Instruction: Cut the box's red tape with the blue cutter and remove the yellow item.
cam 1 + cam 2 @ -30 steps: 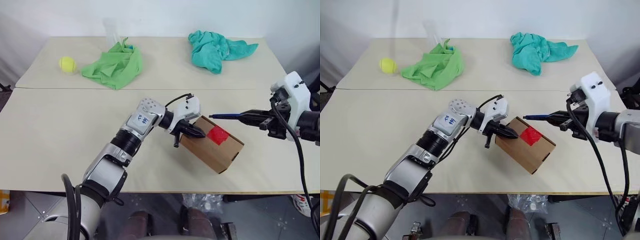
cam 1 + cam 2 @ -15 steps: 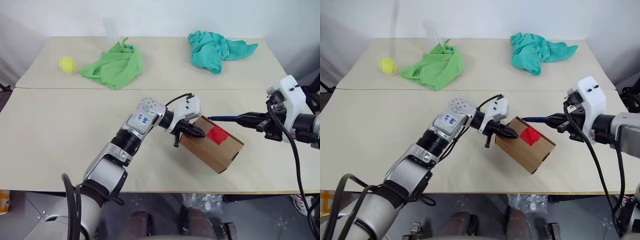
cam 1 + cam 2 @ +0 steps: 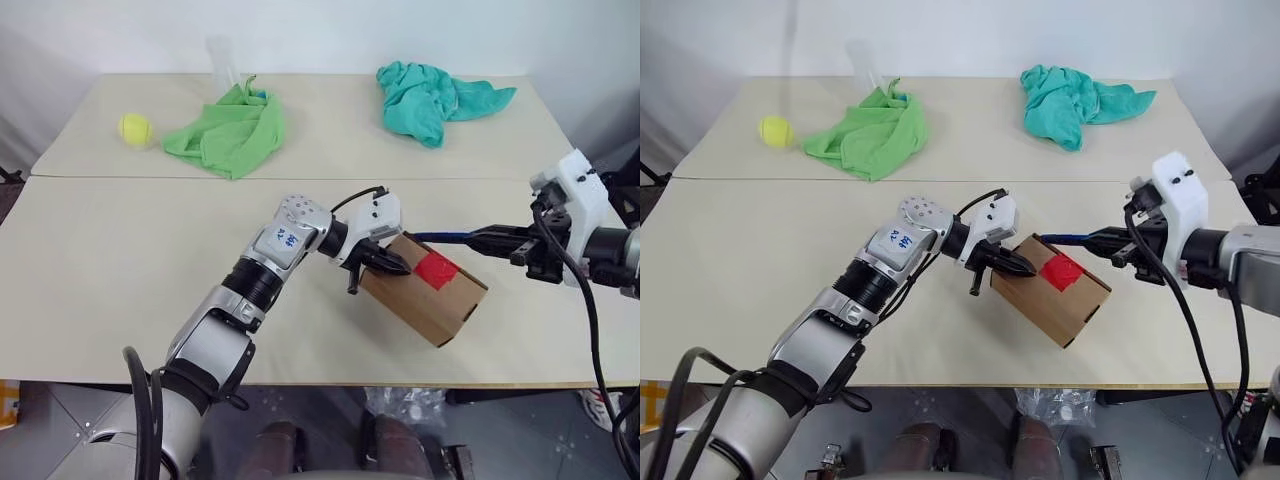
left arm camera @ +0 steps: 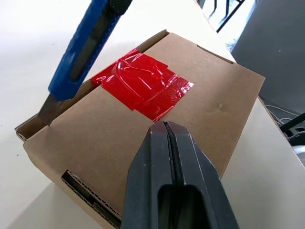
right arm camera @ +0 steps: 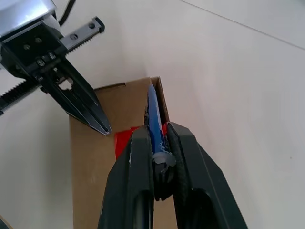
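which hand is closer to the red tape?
Left. The left hand, shut, rests on the box top right beside the red tape; the right hand holds the cutter's tip at the box's far edge.

Beige table, white wall

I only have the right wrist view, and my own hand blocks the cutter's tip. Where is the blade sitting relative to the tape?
Observer: In the left wrist view, the blue cutter's dark tip is at the box's edge, beside the red tape, not on it.
Operator: Any cut in the tape yet?
Observer: None visible. It's wrinkled but whole.
Operator: How does the box lie on the table?
Observer: From the head views, it lies at an angle near the table's front edge, with the shut left hand at its left end.
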Controlling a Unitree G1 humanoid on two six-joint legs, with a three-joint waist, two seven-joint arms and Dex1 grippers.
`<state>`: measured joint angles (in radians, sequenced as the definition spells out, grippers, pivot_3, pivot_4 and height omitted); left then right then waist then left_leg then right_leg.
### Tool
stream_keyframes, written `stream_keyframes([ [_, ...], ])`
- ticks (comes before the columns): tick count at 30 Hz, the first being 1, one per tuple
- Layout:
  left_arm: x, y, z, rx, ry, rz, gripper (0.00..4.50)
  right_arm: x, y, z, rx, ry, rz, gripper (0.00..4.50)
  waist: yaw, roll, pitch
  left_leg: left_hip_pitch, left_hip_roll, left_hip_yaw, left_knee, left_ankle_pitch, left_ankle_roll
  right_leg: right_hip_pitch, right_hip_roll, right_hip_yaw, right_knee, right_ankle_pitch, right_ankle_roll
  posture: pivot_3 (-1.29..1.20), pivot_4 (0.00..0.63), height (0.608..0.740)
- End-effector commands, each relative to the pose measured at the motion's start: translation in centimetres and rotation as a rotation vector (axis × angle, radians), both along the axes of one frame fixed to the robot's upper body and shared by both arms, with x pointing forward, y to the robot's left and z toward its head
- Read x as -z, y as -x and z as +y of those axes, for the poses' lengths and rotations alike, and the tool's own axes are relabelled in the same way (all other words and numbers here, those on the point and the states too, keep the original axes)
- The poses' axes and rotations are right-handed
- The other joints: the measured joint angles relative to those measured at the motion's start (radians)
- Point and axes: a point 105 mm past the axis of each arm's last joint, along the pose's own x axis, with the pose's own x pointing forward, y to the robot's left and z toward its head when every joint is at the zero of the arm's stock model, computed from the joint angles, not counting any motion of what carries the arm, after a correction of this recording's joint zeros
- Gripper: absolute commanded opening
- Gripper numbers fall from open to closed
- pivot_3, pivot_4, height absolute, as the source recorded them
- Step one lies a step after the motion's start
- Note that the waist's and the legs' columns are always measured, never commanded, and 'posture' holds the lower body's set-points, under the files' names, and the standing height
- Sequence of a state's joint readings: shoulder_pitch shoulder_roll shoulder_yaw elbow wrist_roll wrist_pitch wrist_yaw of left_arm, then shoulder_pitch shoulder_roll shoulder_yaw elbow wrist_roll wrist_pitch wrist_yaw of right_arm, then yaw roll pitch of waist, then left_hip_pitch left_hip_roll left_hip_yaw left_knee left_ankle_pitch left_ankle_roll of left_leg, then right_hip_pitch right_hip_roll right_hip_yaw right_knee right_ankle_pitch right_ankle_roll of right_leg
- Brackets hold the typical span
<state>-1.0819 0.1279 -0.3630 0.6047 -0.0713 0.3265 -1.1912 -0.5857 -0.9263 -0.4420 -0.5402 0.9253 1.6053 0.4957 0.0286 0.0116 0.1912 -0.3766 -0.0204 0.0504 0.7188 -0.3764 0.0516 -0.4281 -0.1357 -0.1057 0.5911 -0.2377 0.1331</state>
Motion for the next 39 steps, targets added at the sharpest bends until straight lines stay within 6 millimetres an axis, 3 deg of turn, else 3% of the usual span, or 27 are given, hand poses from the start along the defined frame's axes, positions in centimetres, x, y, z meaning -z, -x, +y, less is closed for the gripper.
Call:
stream_keyframes([
  [1,-0.3,-0.1,-0.1,0.000,-0.006,-0.021,0.00,0.3,0.3,-0.7,0.029,0.032,0.005,0.15,0.000,0.000,0.000,0.000,0.000,0.000,0.000,0.000,0.000,0.000,0.000,0.000,0.000,0.000,0.000,0.00,0.150,0.740],
  [6,-0.3,-0.1,-0.2,0.001,-0.003,-0.022,0.00,0.6,0.5,-1.1,0.040,0.043,0.014,0.15,0.001,0.000,0.000,0.000,0.000,0.000,0.000,0.000,0.000,0.000,0.000,0.000,0.000,0.000,0.000,0.00,0.150,0.740],
  [16,-0.2,0.1,-0.1,0.010,-0.002,-0.022,0.00,-1.2,0.1,-1.0,0.041,0.019,-0.052,0.15,0.001,0.000,0.000,0.000,0.000,0.000,0.001,0.000,0.000,0.000,0.000,0.000,0.000,0.000,0.001,0.00,0.150,0.740],
  [30,-0.1,0.1,-0.1,0.014,-0.013,-0.024,0.00,0.6,1.4,-1.2,0.021,0.071,0.036,0.15,0.001,0.000,0.000,0.000,0.000,0.000,0.001,0.000,0.000,0.000,0.000,0.000,0.000,0.000,0.001,0.00,0.150,0.740],
  [39,1.1,-0.7,0.0,-0.041,-0.121,-0.036,0.00,0.4,1.6,-1.7,0.017,0.139,0.079,0.15,0.003,0.000,0.000,0.000,0.000,0.000,0.001,0.000,0.001,0.001,0.000,0.000,0.000,0.001,0.001,0.00,0.150,0.740],
])
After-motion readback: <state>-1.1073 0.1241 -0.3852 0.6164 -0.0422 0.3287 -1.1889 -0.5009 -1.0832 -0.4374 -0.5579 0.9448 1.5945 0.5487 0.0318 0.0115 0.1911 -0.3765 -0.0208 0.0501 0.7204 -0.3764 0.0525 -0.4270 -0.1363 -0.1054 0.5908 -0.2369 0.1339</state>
